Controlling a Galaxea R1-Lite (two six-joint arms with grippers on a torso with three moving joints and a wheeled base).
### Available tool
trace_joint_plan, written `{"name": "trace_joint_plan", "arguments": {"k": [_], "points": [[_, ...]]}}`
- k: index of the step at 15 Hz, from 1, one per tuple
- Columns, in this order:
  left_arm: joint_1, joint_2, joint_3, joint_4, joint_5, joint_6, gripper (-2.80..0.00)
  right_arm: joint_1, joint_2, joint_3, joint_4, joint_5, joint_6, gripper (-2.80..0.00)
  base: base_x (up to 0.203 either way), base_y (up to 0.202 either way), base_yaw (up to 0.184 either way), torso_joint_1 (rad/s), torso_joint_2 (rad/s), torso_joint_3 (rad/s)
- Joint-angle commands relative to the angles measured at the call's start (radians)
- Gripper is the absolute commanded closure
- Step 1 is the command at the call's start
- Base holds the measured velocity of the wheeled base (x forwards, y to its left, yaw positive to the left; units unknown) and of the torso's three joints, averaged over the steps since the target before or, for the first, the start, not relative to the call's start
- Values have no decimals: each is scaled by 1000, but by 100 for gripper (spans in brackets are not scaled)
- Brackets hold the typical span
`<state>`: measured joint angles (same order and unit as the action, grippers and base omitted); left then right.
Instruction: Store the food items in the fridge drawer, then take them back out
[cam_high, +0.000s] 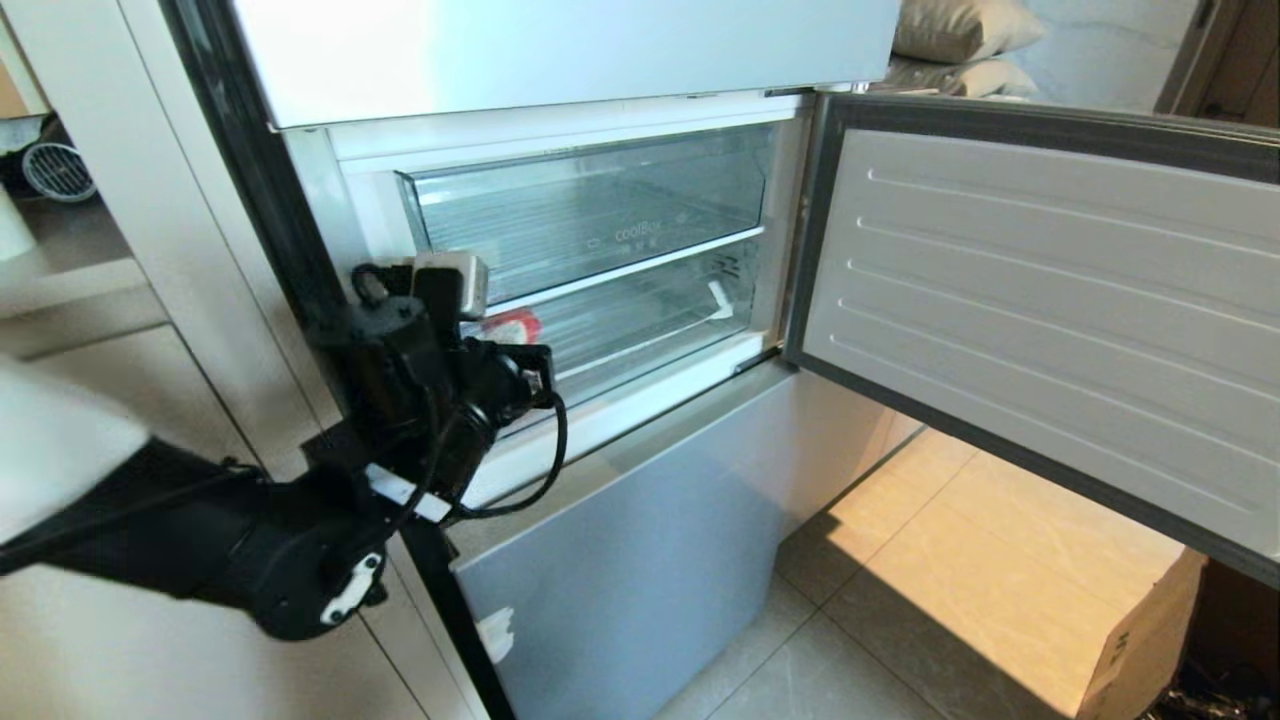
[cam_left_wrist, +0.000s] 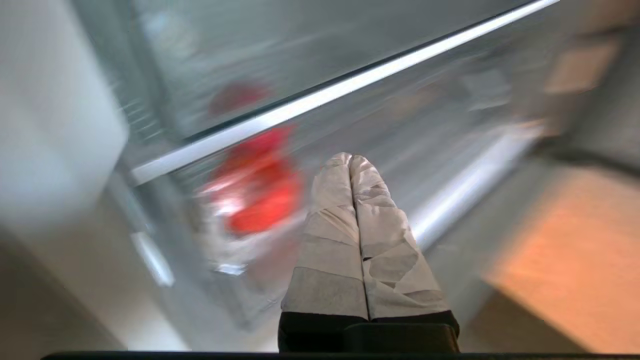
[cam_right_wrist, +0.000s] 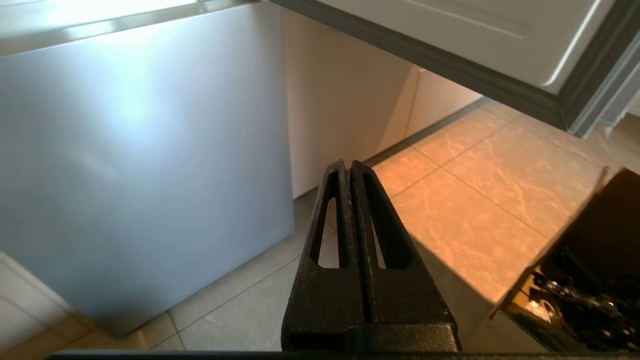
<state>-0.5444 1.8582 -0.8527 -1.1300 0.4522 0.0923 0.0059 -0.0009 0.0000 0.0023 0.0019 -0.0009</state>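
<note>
One open fridge door (cam_high: 1050, 300), tan tiled floor (cam_high: 960, 560)

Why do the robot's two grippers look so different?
The left gripper has fingers wrapped in whitish tape; the right gripper has bare black fingers with slots. The left one points into the open fridge, near a red food item; the right one hangs over the tiled floor beside the lower fridge door. Both are shut and hold nothing.

The left arm (cam_high: 300, 540) is black and bulky, with a looping black cable (cam_high: 545, 460), a white label and a grey camera box, its gripper fingers (cam_left_wrist: 360, 240) wrapped in what seems whitish tape, while the right gripper (cam_right_wrist: 348, 167) has bare black slotted fingers.
</note>
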Motion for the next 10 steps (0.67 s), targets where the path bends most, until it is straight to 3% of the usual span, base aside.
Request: {"name": "trace_joint_plan", "arguments": {"k": [1,6,8,10], "points": [[-52,-272,127,-3,-20,3,0,-1,1,0,-1,1,-1,0,0,0,0,0,0,0],[-87,-782,424,28,-137,26,0,-1,1,-2,1,1,-4,0,0,0,0,0,0,0],[-87,-1033,515,143,-175,31,0,-1,1,-2,1,1,-4,0,0,0,0,0,0,0],[-1,-1269,581,326,-186,28,0,-1,1,-2,1,1,-4,0,0,0,0,0,0,0]]}}
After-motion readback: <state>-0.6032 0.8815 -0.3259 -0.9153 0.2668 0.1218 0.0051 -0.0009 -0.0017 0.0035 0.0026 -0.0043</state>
